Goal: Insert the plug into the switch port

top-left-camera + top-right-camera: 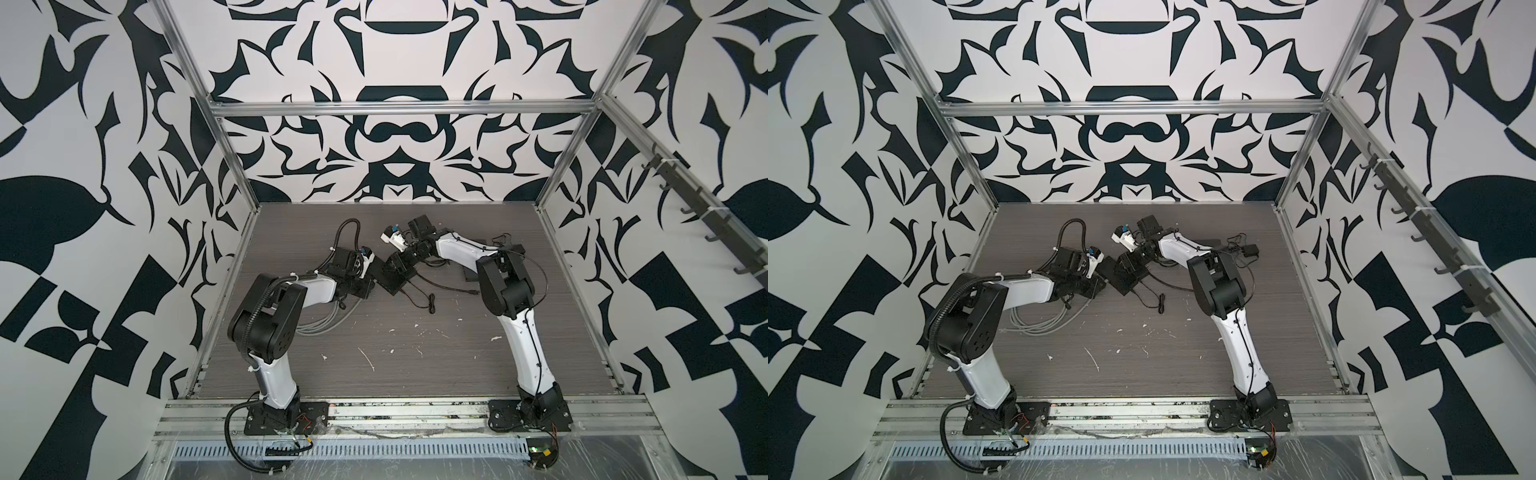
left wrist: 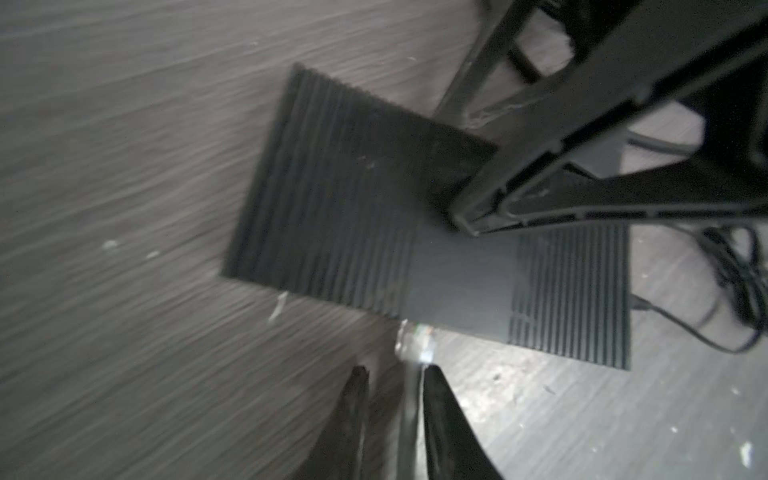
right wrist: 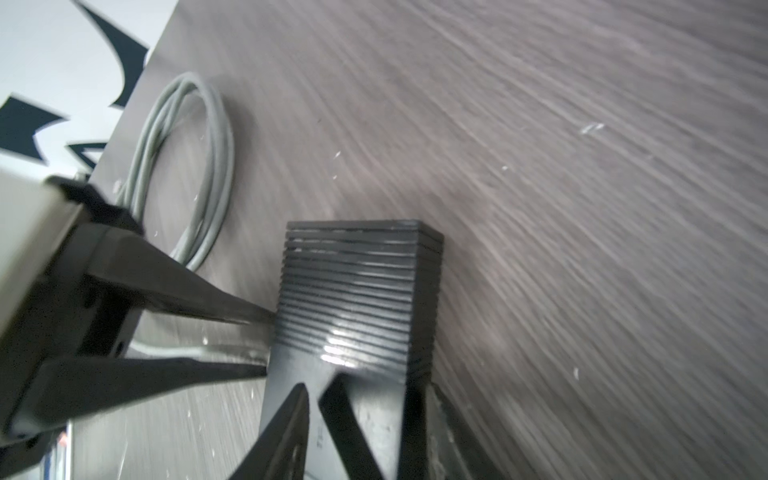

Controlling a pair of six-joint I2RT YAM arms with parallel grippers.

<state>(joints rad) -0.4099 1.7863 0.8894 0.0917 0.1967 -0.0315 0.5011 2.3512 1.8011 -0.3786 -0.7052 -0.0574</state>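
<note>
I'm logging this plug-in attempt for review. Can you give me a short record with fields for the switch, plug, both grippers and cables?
switch: black ribbed box, mid-table between the arms
plug: clear, at the switch's edge; seating not discernible
left gripper: open, fingers either side of the plug's cable
right gripper: fingers at the switch; grip unclear
grey cable: coiled beside the left arm
black lead: thin, running off the switch's side

table (image 1: 415, 365): grey woodgrain | on it: black switch (image 1: 384, 279), coiled grey cable (image 1: 326, 322), black cord (image 1: 420, 297)
</note>
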